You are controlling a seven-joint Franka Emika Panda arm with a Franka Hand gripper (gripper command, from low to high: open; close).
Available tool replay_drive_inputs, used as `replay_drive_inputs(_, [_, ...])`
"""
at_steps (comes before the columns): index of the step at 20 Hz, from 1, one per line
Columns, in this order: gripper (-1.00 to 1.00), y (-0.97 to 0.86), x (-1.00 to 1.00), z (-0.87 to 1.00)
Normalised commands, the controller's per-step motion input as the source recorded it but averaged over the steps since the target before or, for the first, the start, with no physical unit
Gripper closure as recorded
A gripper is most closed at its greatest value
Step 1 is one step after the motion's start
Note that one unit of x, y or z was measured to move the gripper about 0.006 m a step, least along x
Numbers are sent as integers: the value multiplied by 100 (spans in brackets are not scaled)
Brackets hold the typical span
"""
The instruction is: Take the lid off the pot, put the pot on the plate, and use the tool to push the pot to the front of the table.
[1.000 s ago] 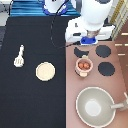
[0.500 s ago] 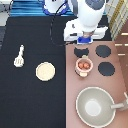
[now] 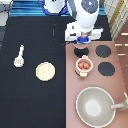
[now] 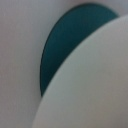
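Hovering over stove burner at exterior view's top, end effector (image 3: 82,40), grip state unclear; uncovered pot (image 3: 84,65) just below; plate (image 3: 45,71), spatula (image 3: 19,55) on desk (image 3: 30,100).

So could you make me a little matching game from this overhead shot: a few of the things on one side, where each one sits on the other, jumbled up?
Things:
1. tool
2. plate
3. pot
4. gripper

Places:
A. on the pinkish stove board, contents showing, no lid on it
B. on the black table, nearest the exterior view's left edge
C. above the stove board, toward the exterior view's top from the pot
D. on the black table, between the spatula and the stove board, with nothing on it

Pairs: 1-B, 2-D, 3-A, 4-C
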Motion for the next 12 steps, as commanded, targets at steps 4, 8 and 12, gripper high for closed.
replay_drive_inputs(4, [100, 12, 50, -15])
replay_drive_inputs(8, [100, 20, 54, -11])
replay_drive_inputs(12, [100, 14, 12, -24])
